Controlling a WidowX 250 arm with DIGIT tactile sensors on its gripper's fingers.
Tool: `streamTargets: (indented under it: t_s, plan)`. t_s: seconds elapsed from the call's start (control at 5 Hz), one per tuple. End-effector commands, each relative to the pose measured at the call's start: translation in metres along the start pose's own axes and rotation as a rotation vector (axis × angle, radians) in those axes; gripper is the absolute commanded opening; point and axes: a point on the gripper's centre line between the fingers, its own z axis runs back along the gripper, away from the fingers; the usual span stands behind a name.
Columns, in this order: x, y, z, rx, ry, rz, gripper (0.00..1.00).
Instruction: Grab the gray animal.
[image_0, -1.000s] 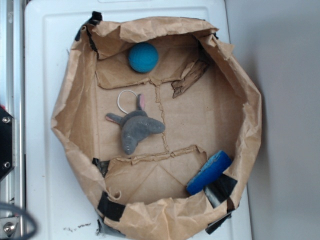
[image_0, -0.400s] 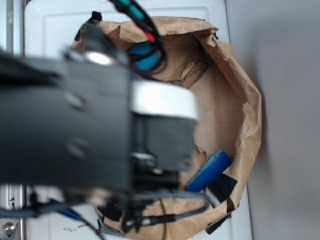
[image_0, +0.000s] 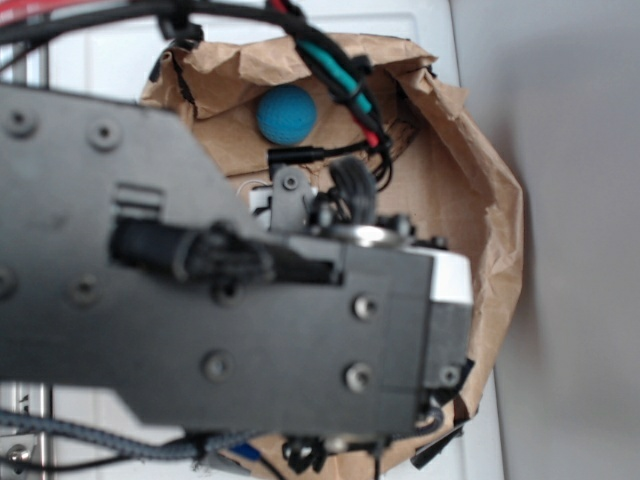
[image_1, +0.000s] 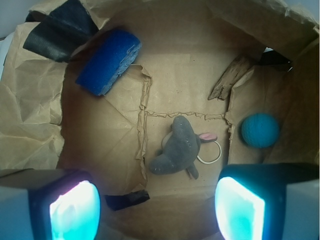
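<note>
The gray animal (image_1: 177, 149) is a small fuzzy plush mouse with a pink-lined ear and a white cord loop (image_1: 210, 152). It lies on the floor of a crumpled brown paper tub (image_1: 35, 125), near the middle of the wrist view. My gripper (image_1: 157, 210) is open and empty, high above the tub floor, with the animal ahead of the gap between the fingers. In the exterior view the arm (image_0: 250, 330) covers the animal.
A round teal ball (image_1: 260, 130) lies right of the animal and also shows in the exterior view (image_0: 287, 115). An oblong blue block (image_1: 109, 61) lies at the upper left. Black tape patches (image_1: 127, 199) mark the tub's walls. The tub sits on a white tray (image_0: 110, 60).
The arm has swung in over the tub from the left and now hides the animal and the blue block in the exterior view. The objects have not moved.
</note>
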Motion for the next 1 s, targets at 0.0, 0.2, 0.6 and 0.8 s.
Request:
streamTargets:
  t_s: [0.0, 0.2, 0.6, 0.8]
  plan:
    - [0.004, -0.001, 0.017, -0.009, -0.071, -0.003, 1.0]
    - [0.004, -0.001, 0.017, -0.009, -0.071, -0.003, 1.0]
    - [0.017, 0.02, -0.031, -0.03, -0.004, 0.068, 1.0]
    - [0.015, 0.041, -0.036, -0.088, -0.019, 0.036, 1.0]
